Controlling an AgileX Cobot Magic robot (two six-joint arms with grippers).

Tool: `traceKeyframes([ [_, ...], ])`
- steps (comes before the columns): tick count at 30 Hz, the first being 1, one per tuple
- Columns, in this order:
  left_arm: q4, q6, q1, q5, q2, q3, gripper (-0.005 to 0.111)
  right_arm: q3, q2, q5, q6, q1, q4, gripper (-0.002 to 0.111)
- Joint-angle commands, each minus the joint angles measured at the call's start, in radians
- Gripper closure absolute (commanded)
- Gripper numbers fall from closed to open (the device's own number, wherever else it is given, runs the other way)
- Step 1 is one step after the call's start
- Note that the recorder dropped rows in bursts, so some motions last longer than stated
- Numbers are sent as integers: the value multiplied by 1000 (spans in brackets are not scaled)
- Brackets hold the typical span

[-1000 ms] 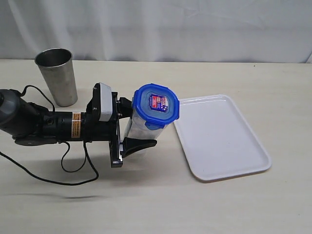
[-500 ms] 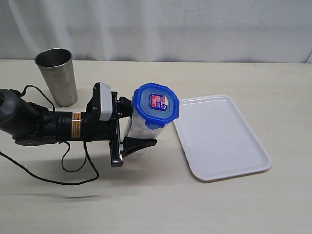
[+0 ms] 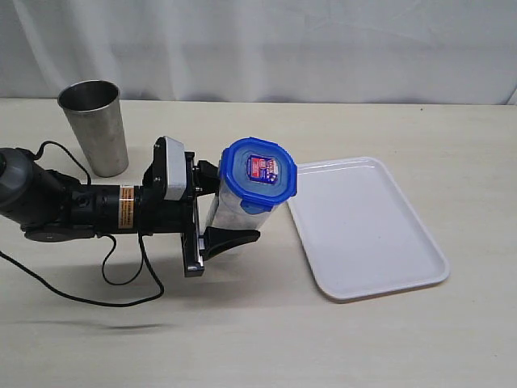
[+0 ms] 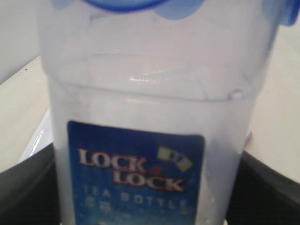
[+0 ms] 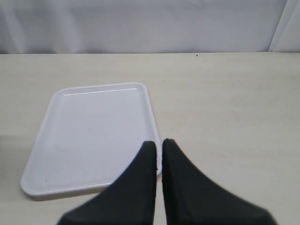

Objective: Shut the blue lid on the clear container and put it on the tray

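The table (image 3: 404, 339) carries the white tray (image 3: 367, 230). Just beside it the clear container (image 3: 234, 212) stands upright, the left claw (image 3: 222, 208) grasping its body. It looks smooth, stiff, light and tippy, so a firm mid-body hold suits. The blue lid (image 3: 259, 171) sits on top. The right claw (image 5: 158, 145) is clenched, empty.

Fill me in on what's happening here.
The left gripper is clamped around the clear container, which has the blue lid sitting on top. The container is right beside the tray, not on it yet. The right gripper is shut and empty, over the table near the tray. A steel cup stands apart at the back.
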Motion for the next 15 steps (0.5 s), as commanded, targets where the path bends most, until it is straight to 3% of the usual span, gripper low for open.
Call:
traceKeyframes([
  [1, -17, -5, -2, -39, -11, -5, 107, 4, -4, -61, -29, -4, -2, 104],
  [15, -13, -21, -2, -39, -11, -5, 107, 4, -4, -1, -96, -4, -7, 104],
])
